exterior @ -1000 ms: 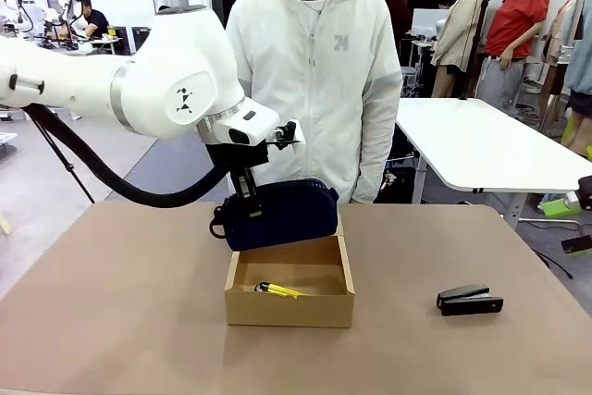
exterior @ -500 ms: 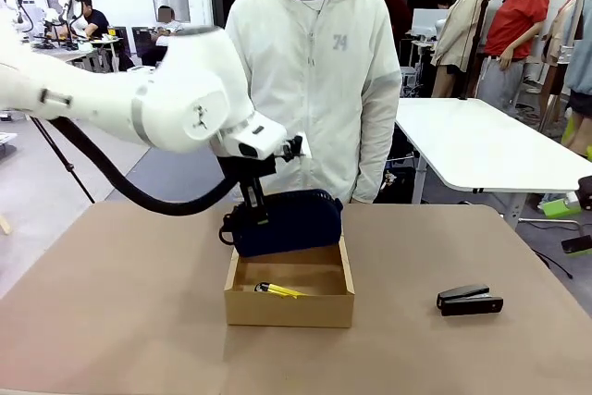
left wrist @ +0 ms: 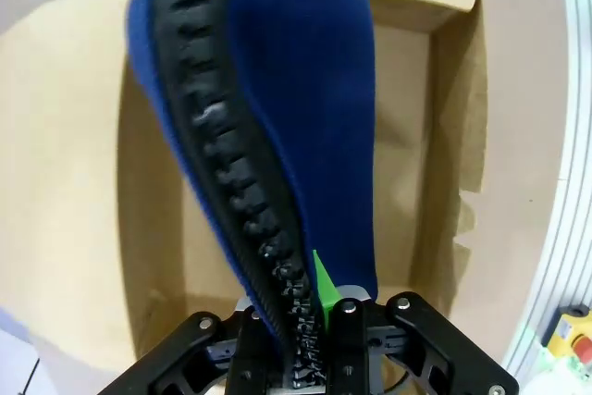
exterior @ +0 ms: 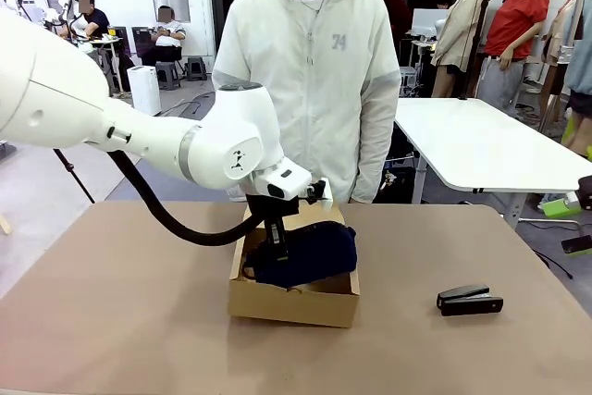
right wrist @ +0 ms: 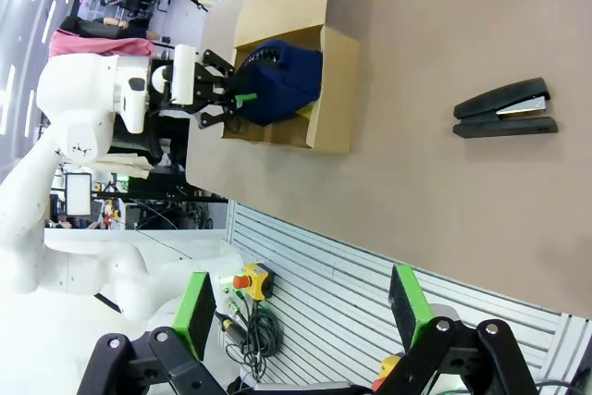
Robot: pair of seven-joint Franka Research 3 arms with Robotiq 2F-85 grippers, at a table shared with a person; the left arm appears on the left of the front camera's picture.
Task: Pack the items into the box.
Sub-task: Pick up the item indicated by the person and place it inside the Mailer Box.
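The navy-blue pouch lies partly down inside the brown cardboard box at the table's middle, its top above the rim. My left gripper is shut on the pouch's left end. In the left wrist view the pouch hangs zipper-side up from the gripper over the box floor. The black stapler lies on the table to the right of the box. My right gripper stands open and holds nothing, well back from the stapler and the box.
A person in a white jacket stands at the far edge, right behind the box. The box's flap stands up at its far side. Bare brown tabletop spreads to the left and in front.
My left arm has come down and toward the near side, lowering the pouch from above the box's far wall into the box. The yellow pen inside is now covered.
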